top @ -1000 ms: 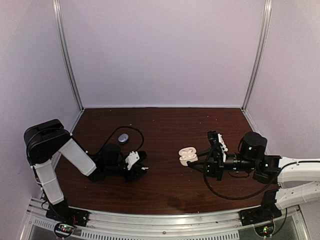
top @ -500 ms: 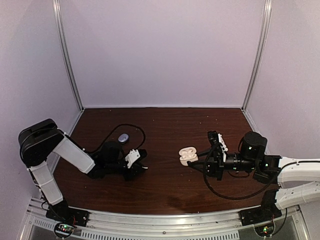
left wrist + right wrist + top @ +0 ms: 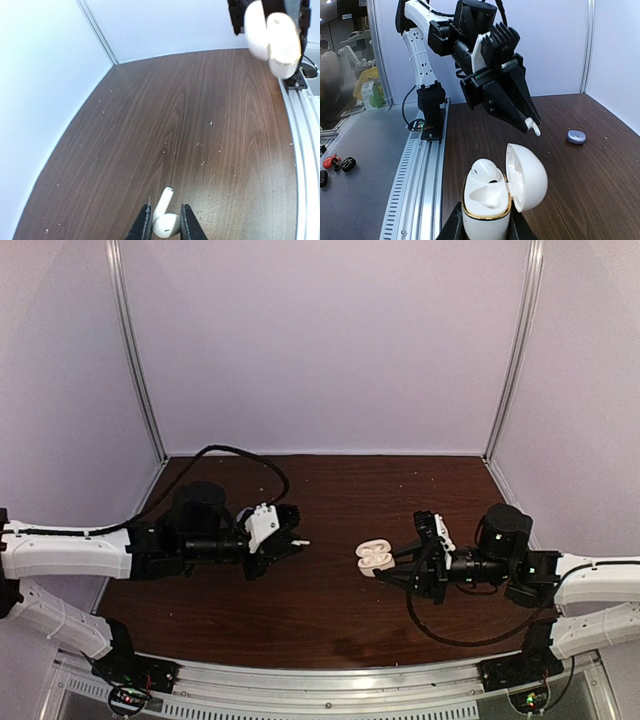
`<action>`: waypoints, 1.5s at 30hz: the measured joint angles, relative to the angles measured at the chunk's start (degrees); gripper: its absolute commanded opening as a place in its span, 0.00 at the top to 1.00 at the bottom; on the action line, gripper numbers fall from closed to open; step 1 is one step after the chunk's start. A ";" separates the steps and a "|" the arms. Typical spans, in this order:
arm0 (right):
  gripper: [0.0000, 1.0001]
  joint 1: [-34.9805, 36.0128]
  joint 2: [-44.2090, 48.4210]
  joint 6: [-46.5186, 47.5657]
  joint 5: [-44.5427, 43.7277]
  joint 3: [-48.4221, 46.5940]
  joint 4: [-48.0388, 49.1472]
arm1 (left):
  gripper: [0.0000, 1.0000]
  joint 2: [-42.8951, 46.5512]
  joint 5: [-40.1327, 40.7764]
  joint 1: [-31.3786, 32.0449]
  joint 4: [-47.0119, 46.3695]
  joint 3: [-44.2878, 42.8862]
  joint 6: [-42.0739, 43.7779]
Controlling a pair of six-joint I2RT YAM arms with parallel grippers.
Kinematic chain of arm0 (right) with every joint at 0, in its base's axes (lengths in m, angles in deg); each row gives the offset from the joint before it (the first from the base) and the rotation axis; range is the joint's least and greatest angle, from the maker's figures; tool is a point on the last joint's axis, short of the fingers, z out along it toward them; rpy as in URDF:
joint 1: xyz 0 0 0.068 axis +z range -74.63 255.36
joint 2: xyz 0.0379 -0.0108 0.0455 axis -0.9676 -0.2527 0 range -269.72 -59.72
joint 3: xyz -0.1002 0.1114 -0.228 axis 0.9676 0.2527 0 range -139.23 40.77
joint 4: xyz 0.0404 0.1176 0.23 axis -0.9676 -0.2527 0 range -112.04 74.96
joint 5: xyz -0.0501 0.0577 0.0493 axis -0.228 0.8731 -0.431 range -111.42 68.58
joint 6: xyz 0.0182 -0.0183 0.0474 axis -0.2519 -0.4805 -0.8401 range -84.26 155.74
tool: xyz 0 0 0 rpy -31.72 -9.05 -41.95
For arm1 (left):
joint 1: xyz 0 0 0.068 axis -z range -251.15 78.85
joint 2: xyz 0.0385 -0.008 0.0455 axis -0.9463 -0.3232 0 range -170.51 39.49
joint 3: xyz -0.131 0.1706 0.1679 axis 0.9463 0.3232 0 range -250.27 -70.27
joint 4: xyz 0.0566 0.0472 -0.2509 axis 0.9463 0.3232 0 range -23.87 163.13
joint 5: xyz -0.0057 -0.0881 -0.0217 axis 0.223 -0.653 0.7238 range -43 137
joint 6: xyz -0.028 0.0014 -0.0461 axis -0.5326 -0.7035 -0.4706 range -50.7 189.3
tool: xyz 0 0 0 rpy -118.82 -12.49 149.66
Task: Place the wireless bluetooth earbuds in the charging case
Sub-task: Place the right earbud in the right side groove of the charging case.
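My left gripper [image 3: 297, 543] is shut on a white stemmed earbud [image 3: 165, 220], with the stem pointing forward out of the fingers. It hovers above the table, a short way left of the charging case [image 3: 373, 557]. My right gripper [image 3: 392, 566] is shut on the white case's base [image 3: 487, 210] and holds it off the table with the lid [image 3: 527, 175] open. One white earbud [image 3: 487, 169] sits in the case's far socket; the near socket looks empty. In the right wrist view, the left gripper [image 3: 530, 122] and its earbud's stem [image 3: 534, 128] hang just above and behind the case.
A small rounded bluish-purple piece [image 3: 576, 136] lies on the brown table [image 3: 330, 610] behind the left gripper; in the top view the arm hides it. An aluminium rail [image 3: 330, 680] runs along the near edge. White walls close in the back and sides.
The left arm has risen from the table at the left and reached right, carrying the white earbud towards the case. The right gripper with the case has barely shifted.
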 measured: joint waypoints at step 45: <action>1.00 6.21 -24.46 -2.34 19.65 -16.26 -7.23 | 0.88 -3.54 21.31 27.80 40.33 -25.55 21.81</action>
